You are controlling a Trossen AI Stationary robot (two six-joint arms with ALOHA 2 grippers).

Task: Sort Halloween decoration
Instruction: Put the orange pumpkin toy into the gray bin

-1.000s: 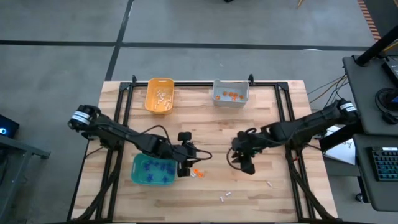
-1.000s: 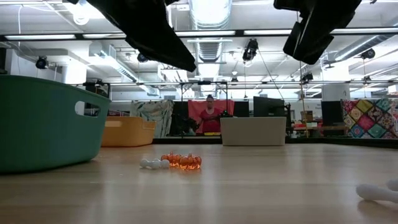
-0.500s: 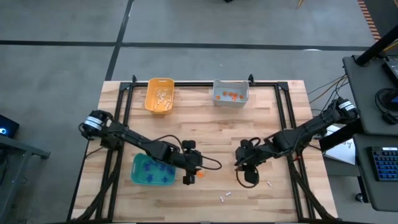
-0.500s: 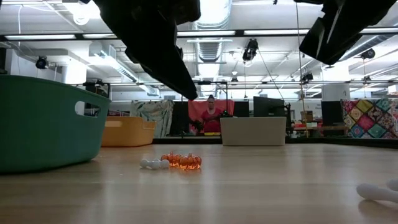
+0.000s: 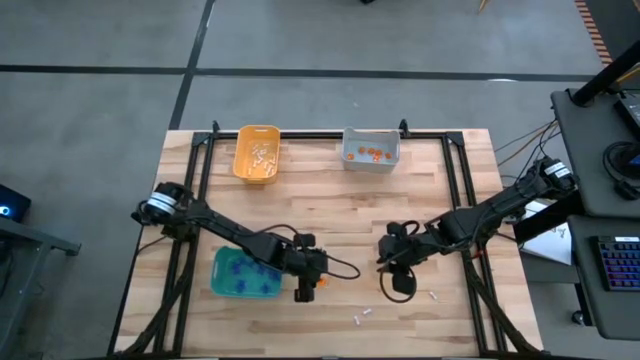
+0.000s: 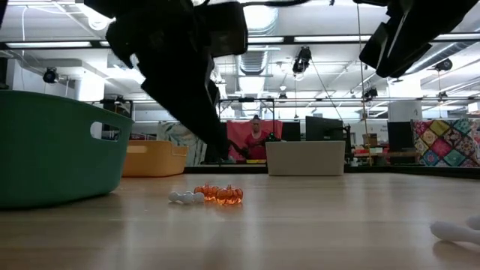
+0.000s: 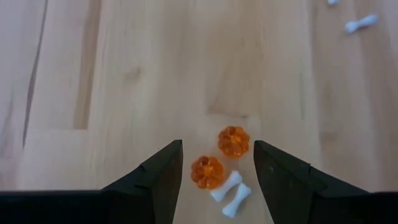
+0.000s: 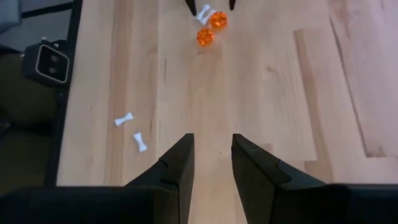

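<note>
The left claw (image 7: 217, 177) hangs low over the wooden surface (image 5: 330, 200) just beside the teal bin (image 5: 243, 275), fingers about half open and grasping nothing, with two orange pumpkins (image 7: 233, 141) and two white bones (image 7: 229, 190) lying between its fingers. The right claw (image 8: 211, 162) hovers over bare wood near the middle, fingers parted with nothing between them. More white bones (image 8: 124, 119) lie loose near the front edge. The yellow bin (image 5: 257, 154) and grey bin (image 5: 371, 148) stand along the far edge.
</note>
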